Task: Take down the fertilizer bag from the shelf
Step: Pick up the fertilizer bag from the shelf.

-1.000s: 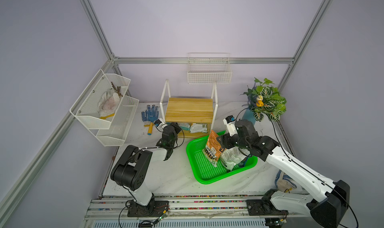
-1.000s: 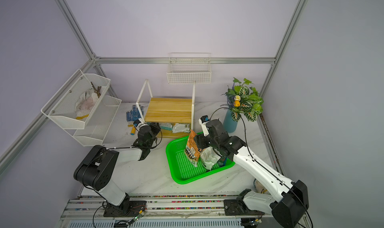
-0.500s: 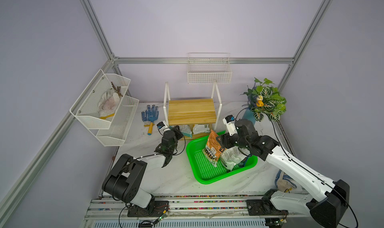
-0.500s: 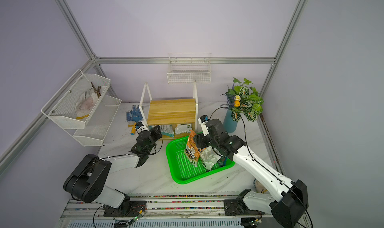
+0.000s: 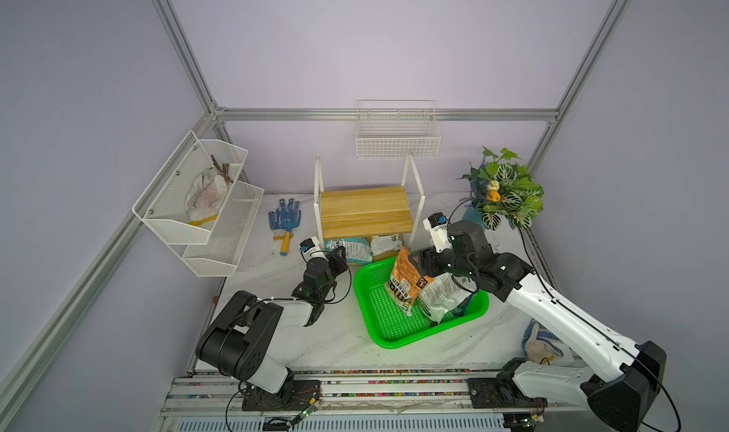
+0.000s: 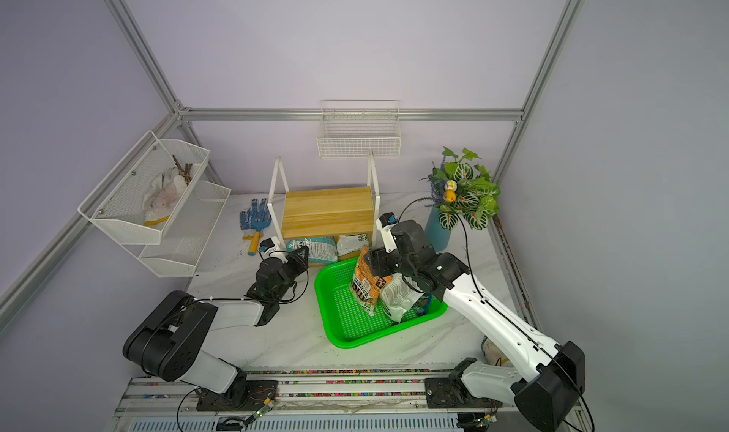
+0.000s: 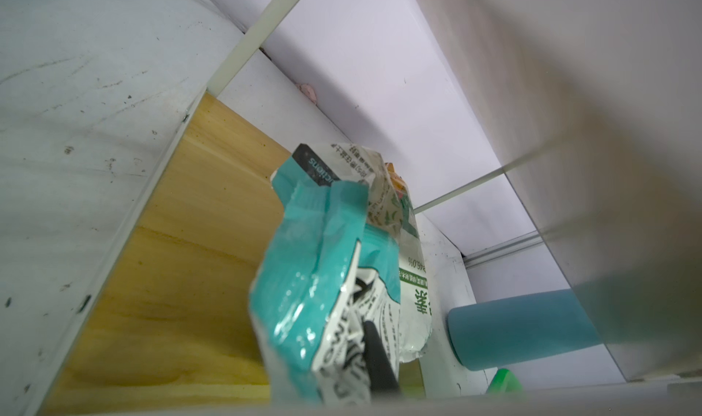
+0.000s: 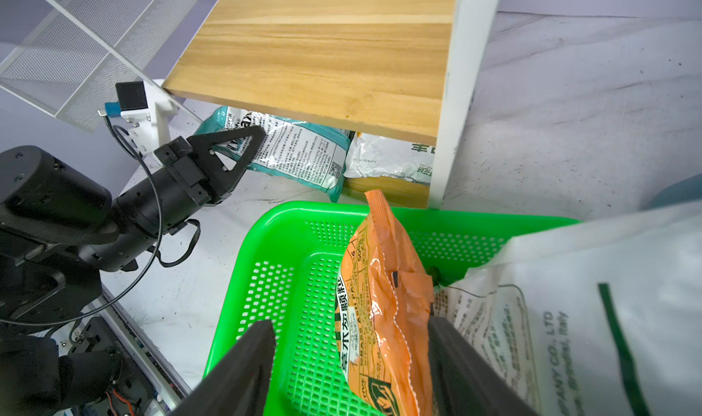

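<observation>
Lying on the lower board of the small light-wood, white-framed two-tier shelf (image 5: 365, 213), the crinkly teal-and-white plastic fertilizer bag (image 8: 296, 148) is pinched at its near edge by the left gripper (image 8: 245, 142), jaws closed. Slick film and shifting contents are expected. On the right gripper (image 8: 351, 326) the jaws are spread open.

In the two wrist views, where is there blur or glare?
Left wrist view: the glossy teal plastic bag shows glare spots, and a large grey blur covers one side. Right wrist view: the crinkled orange plastic bag is sharp; the near black fingers are soft.
</observation>
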Controlling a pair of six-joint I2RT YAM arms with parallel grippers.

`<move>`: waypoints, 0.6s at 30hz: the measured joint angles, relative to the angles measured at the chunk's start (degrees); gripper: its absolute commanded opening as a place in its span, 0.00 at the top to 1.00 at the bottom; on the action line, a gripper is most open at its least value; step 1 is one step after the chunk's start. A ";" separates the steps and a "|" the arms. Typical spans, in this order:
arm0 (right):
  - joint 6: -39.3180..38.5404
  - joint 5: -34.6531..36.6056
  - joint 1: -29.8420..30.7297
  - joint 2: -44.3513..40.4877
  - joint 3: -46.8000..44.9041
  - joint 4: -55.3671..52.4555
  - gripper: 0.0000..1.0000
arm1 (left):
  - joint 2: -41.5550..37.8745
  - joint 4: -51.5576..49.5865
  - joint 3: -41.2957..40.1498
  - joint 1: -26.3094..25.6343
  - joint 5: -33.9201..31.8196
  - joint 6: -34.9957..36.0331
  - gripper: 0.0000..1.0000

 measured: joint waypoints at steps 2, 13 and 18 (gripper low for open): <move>0.00 0.04 0.00 0.00 0.04 -0.07 0.31 | -2.80 -5.68 0.04 0.68 1.36 2.97 1.00; 0.68 -1.42 0.00 2.51 0.98 -0.02 0.31 | -19.54 -27.89 0.04 0.94 7.13 20.41 1.00; 0.87 -1.95 0.00 3.65 2.16 -0.02 0.31 | -22.47 -31.78 0.04 0.94 8.09 23.32 1.00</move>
